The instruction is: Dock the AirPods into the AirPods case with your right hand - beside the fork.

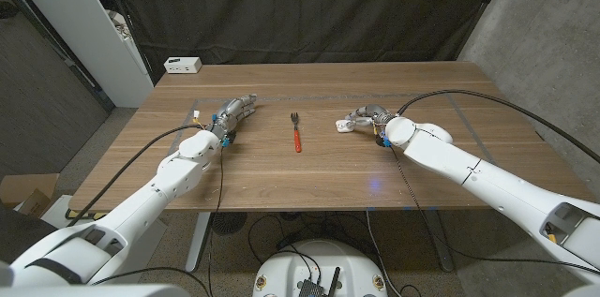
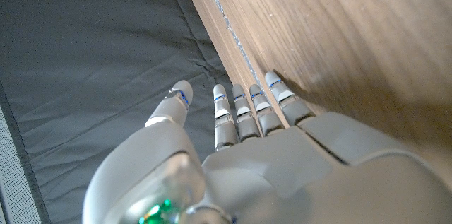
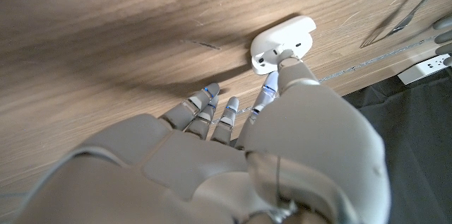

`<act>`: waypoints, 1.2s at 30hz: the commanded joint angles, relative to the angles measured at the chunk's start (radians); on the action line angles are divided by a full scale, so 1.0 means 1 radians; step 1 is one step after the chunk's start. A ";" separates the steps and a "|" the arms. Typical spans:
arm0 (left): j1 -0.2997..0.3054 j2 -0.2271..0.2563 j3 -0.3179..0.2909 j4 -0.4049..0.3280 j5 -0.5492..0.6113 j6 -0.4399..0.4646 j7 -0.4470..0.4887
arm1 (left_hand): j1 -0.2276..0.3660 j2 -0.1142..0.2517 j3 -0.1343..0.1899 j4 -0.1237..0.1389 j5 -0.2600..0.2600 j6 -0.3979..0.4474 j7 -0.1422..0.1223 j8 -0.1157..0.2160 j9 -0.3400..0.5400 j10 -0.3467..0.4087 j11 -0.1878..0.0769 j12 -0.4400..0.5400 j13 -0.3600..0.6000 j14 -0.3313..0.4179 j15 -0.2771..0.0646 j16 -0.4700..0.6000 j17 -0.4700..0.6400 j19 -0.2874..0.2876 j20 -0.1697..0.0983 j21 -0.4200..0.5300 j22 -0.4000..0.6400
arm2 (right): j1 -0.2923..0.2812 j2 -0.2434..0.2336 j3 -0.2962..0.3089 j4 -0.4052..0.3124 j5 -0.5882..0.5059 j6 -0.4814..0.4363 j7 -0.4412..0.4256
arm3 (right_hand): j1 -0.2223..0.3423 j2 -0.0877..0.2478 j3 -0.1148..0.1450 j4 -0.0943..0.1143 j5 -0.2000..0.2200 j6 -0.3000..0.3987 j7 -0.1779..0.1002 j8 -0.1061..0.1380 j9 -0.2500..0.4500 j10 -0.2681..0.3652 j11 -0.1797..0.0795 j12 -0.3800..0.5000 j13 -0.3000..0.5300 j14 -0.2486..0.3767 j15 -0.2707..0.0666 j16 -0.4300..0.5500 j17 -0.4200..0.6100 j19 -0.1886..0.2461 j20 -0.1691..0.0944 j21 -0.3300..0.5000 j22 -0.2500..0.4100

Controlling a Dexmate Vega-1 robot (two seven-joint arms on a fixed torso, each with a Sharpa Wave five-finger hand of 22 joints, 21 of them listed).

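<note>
Dark curtains back the wooden worktop (image 1: 281, 170); from the head camera the fork (image 1: 295, 131) lies mid-table, the white case (image 1: 345, 126) at its three o'clock, the left hand (image 1: 232, 114) idle and spread at nine. Right wrist: the right hand (image 3: 233, 111) is loosely spread, a fingertip pressing the case (image 3: 284, 42), which may skid away.

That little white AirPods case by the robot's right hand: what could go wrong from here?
The right hand has a fingertip against the open AirPods case; a push could slide the light case along the smooth table. The case lies on its side, so it may tip or snap shut. The fork lies close by.
</note>
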 commanded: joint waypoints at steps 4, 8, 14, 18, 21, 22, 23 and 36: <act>0.022 0.010 -0.007 -0.024 -0.010 0.010 0.007 | 0.003 -0.004 -0.004 -0.002 0.004 0.001 -0.004 0.002 0.000 0.003 -0.001 0.002 0.001 -0.001 -0.005 0.000 0.003 -0.003 0.012 -0.001 0.001 | -0.022 0.018 0.003 0.013 -0.017 0.049 -0.035 | 0.003 0.020 -0.009 -0.005 -0.009 0.092 -0.003 0.022 0.007 0.060 -0.019 0.018 -0.005 0.052 -0.118 0.025 -0.005 0.030 -0.005 0.014 0.005; 0.026 0.010 -0.006 -0.025 -0.010 0.007 0.006 | 0.003 -0.004 -0.004 -0.002 0.004 0.001 -0.003 0.002 0.000 0.004 -0.002 0.002 0.001 -0.002 -0.004 0.000 0.003 -0.003 0.014 -0.001 0.001 | -0.034 0.021 0.009 0.017 -0.023 0.076 -0.050 | 0.010 0.030 -0.010 -0.012 -0.010 0.139 -0.002 0.033 0.011 0.089 -0.024 0.025 -0.009 0.071 -0.130 0.035 -0.007 0.040 -0.015 0.016 0.006; 0.028 0.005 -0.007 -0.023 -0.011 0.001 0.009 | 0.002 -0.004 -0.004 -0.002 0.004 0.000 -0.003 0.002 0.000 0.004 -0.002 0.002 0.002 -0.001 -0.005 0.001 0.003 -0.003 0.013 -0.001 0.001 | -0.045 0.004 0.022 0.006 -0.019 0.114 -0.033 | 0.008 0.040 -0.011 -0.009 -0.014 0.125 0.003 0.023 0.012 0.089 -0.020 0.022 -0.010 0.072 -0.134 0.038 -0.006 0.040 -0.020 0.015 0.006; 0.029 -0.001 -0.005 -0.020 -0.011 -0.002 0.012 | 0.001 -0.003 -0.004 -0.001 0.003 0.000 -0.004 0.002 0.000 0.004 -0.002 0.002 0.002 0.000 -0.005 0.001 0.003 -0.002 0.012 -0.001 0.001 | -0.056 -0.012 0.040 -0.009 -0.003 0.129 -0.013 | -0.005 0.042 -0.021 -0.006 -0.021 0.073 -0.001 -0.007 0.012 0.071 -0.015 0.011 -0.012 0.053 -0.130 0.036 -0.003 0.031 -0.016 0.010 0.007; 0.028 -0.007 -0.003 -0.014 -0.010 -0.009 0.011 | 0.001 -0.004 -0.005 0.000 0.003 0.000 -0.005 0.002 0.000 0.003 -0.002 0.002 0.002 0.000 -0.006 0.001 0.004 -0.002 0.010 -0.001 0.001 | -0.068 -0.021 0.053 -0.022 0.006 0.133 -0.011 | -0.012 0.042 -0.027 -0.006 -0.022 0.033 -0.002 -0.030 0.010 0.046 -0.005 0.000 -0.012 0.038 -0.125 0.033 -0.002 0.024 -0.012 0.007 0.007; 0.028 -0.009 -0.002 -0.013 -0.010 -0.009 0.012 | 0.000 -0.004 -0.005 0.000 0.003 0.000 -0.005 0.002 0.000 0.004 -0.001 0.002 0.002 0.000 -0.006 0.001 0.004 -0.002 0.010 0.000 0.001 | -0.070 -0.025 0.057 -0.025 0.010 0.138 -0.007 | -0.012 0.042 -0.028 -0.007 -0.022 0.012 -0.001 -0.040 0.009 0.038 -0.011 -0.003 -0.012 0.032 -0.122 0.032 -0.002 0.022 -0.011 0.007 0.007; 0.026 -0.011 0.000 -0.008 -0.009 -0.013 0.009 | 0.000 -0.004 -0.005 0.000 0.003 0.000 -0.005 0.002 0.000 0.004 -0.002 0.002 0.002 0.000 -0.006 0.001 0.004 -0.002 0.010 0.000 0.001 | -0.073 -0.028 0.061 -0.027 0.013 0.141 -0.005 | -0.013 0.042 -0.029 -0.009 -0.022 -0.014 -0.002 -0.052 0.007 0.025 -0.003 -0.008 -0.011 0.027 -0.120 0.031 -0.002 0.021 -0.010 0.006 0.007; 0.015 -0.024 0.006 0.003 0.000 -0.026 0.011 | -0.003 -0.004 -0.006 0.002 0.003 0.000 -0.009 0.002 0.000 0.006 -0.005 0.003 0.002 0.002 -0.008 0.002 0.004 -0.001 0.011 0.000 0.001 | -0.040 -0.095 0.068 -0.011 0.037 0.211 0.134 | -0.014 0.048 -0.035 -0.018 -0.020 -0.189 -0.003 -0.076 0.000 -0.085 0.006 -0.036 -0.007 -0.062 -0.108 0.005 -0.001 -0.032 -0.003 -0.006 0.007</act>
